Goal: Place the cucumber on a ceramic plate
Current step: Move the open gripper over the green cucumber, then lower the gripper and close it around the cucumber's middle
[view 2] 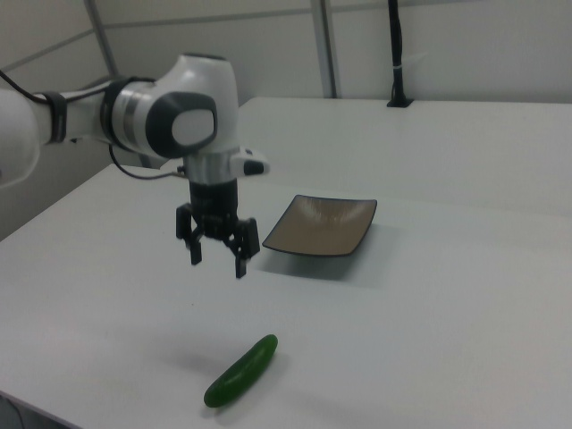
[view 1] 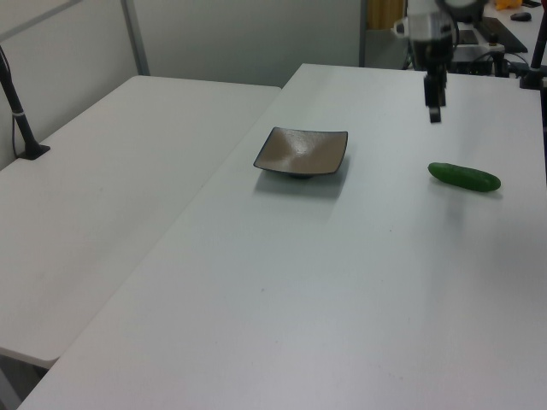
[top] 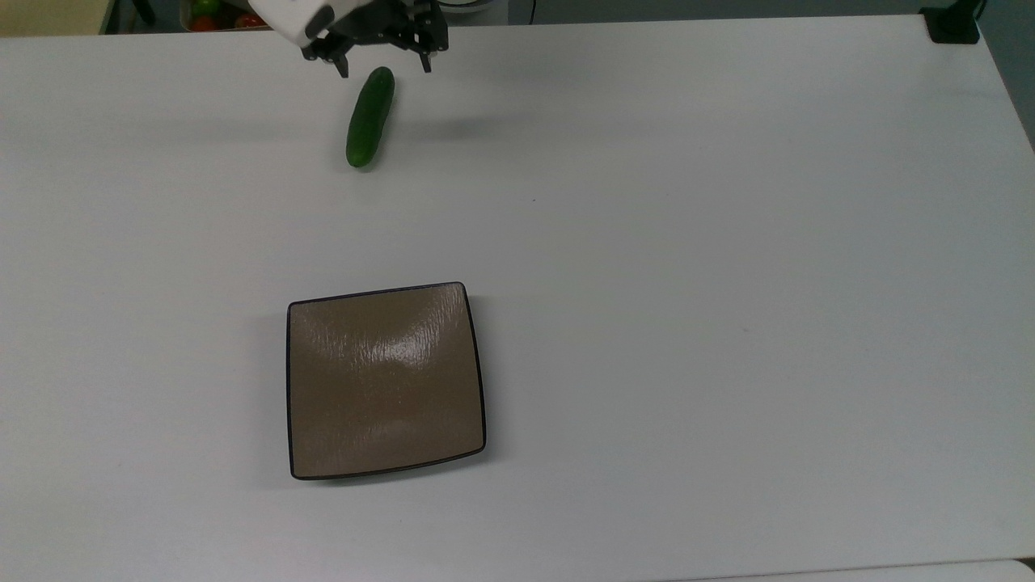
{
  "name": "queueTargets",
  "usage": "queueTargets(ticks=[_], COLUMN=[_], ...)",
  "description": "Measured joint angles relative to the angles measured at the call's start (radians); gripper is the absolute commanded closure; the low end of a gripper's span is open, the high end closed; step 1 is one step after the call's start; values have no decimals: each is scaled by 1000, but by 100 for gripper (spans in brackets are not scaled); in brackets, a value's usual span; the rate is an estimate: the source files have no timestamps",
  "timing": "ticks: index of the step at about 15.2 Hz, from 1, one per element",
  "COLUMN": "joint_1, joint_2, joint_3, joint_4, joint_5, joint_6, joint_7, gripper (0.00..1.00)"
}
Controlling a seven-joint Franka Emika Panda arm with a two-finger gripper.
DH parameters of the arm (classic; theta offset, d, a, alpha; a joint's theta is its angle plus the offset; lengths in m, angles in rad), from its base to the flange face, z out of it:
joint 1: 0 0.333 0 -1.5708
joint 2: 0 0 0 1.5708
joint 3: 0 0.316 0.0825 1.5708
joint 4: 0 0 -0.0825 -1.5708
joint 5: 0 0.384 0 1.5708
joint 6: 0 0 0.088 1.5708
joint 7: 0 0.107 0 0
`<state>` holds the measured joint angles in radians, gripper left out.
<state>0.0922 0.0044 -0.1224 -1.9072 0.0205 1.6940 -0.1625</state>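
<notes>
The dark-green cucumber (top: 369, 118) lies on the white table near the top view's upper edge, also seen as the cucumber (view 1: 464, 177) and the cucumber (view 2: 241, 371). My gripper (top: 385, 69) hangs open and empty in the air over the cucumber's far end, its fingers spread wider than the cucumber. In the right view the gripper (view 2: 217, 264) is well above the table. In the left view the gripper (view 1: 435, 107) is up and left of the cucumber. The square brown ceramic plate (top: 386, 380) sits bare, far from the cucumber; plate (view 1: 302, 149), plate (view 2: 320, 225).
A bin of red and green produce (top: 214, 14) sits past the table's far edge in the top view. A black clamp (top: 952, 24) holds the top view's upper right corner. A second white table (view 1: 111, 171) adjoins at the left view's left, with a black post (view 1: 21, 111).
</notes>
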Motion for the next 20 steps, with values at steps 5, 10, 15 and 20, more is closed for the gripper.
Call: queueTargets(ticks=[5,10,15,20], joint_1=[-3,-26,-40,-43], joint_2=[1,2,1,1], joint_3=[0,0,0,0], joint_4=[-136,-237,-318,-413], joint_5=[-4,-9,-71,-119], joint_6=[65,163,236,383], joint_7=[0,0,7,87], gripper=[0,0,0,0])
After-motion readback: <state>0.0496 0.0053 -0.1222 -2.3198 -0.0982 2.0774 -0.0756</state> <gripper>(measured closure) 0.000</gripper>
